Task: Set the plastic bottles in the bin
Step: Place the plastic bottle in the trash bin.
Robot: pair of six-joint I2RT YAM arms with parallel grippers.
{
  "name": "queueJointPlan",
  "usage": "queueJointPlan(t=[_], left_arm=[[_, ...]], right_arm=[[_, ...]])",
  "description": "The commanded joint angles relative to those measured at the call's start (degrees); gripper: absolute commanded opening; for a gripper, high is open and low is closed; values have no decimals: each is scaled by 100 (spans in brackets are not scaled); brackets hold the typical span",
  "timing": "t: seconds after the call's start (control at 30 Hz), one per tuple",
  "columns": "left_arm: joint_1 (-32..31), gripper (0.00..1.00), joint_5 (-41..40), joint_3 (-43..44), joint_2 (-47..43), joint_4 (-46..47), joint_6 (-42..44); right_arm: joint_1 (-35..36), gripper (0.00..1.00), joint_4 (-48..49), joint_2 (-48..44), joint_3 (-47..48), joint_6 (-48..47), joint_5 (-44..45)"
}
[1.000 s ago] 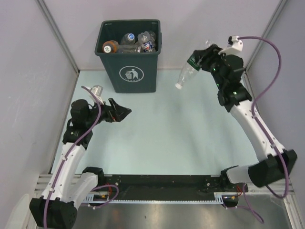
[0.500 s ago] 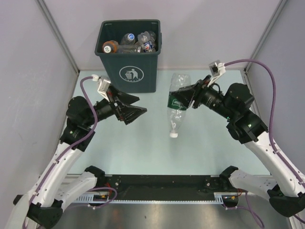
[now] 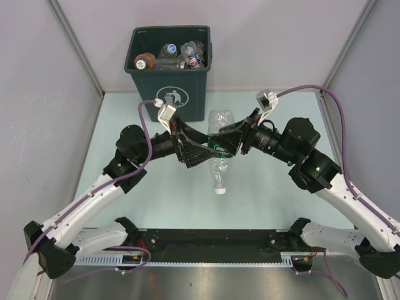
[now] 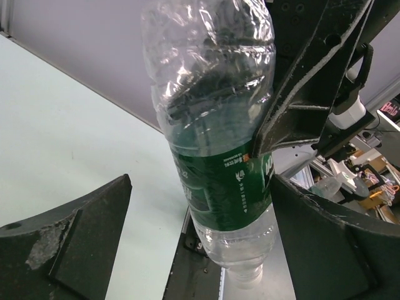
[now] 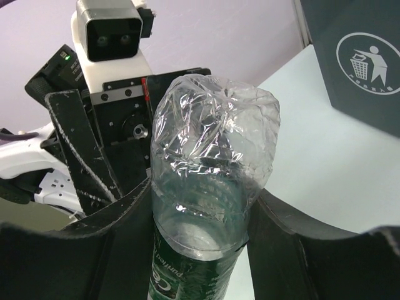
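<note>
A clear plastic bottle (image 3: 218,156) with a green label hangs cap-down over the middle of the table. My right gripper (image 3: 227,140) is shut on its upper body; in the right wrist view (image 5: 201,200) both fingers press the bottle (image 5: 209,175) just above the label. My left gripper (image 3: 201,152) is open, reaching in from the left. In the left wrist view (image 4: 201,182) its jaws stand on either side of the bottle's label (image 4: 225,181): the left one stands well apart from it, the right one is close. The dark green-grey bin (image 3: 170,94) at the back holds several bottles (image 3: 181,55).
Grey walls and metal posts close in the table on the left, right and back. The bin (image 5: 359,62) stands to the back left of the grippers. My left arm's wrist camera (image 5: 112,28) faces the right gripper closely.
My right arm swung the bottle from the far right to the table's middle, cap turning downward. My left gripper moved right and forward until its open jaws came around the bottle.
</note>
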Motion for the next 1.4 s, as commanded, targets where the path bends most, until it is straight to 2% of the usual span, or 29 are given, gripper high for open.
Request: queueJointPlan(t=[0.0,0.1,0.13,0.2,0.23,0.3,0.33,0.4,0.43,0.47,0.57,0.73,0.9,1.17,1.37], left_arm=[[-151,97,-167,65,53,223,-10],[-204,88,-158,83,106,222,-1],[-213,76,-141,100,141,214,7],[-230,63,-114,188,176,144,60],[-230,52,-123,215,194,91,86],[-239,43,-227,311,203,-110,218],[-239,32,-281,329,177,-155,262],[-239,20,-482,390,115,-356,394],[-231,18,-570,425,89,-453,481],[-239,18,-667,513,62,-559,534],[-239,17,-1053,785,53,-1051,824],[-230,20,-2230,1628,255,-2305,1587],[-108,24,-3470,2903,738,-2862,2204],[726,25,-4349,4212,1774,-2389,2749],[1219,26,-5290,4827,2522,-1492,3092]], right_arm=[[41,33,554,-8,-8,59,-22],[41,33,659,27,-17,102,-75],[41,33,703,36,-17,120,-75],[58,34,739,62,-17,181,-66],[58,34,765,79,-17,199,-66],[49,38,748,71,-26,208,4],[49,40,748,62,-26,208,30],[50,59,713,27,-25,208,109],[49,64,713,1,-26,199,179],[58,78,687,-26,-17,208,206],[58,100,634,-105,-17,217,408],[50,100,423,-368,-17,182,1144],[49,100,-33,-877,-17,50,2025],[49,100,-763,-1265,-26,-179,2816],[41,100,-1167,-1318,-26,-258,3185]])
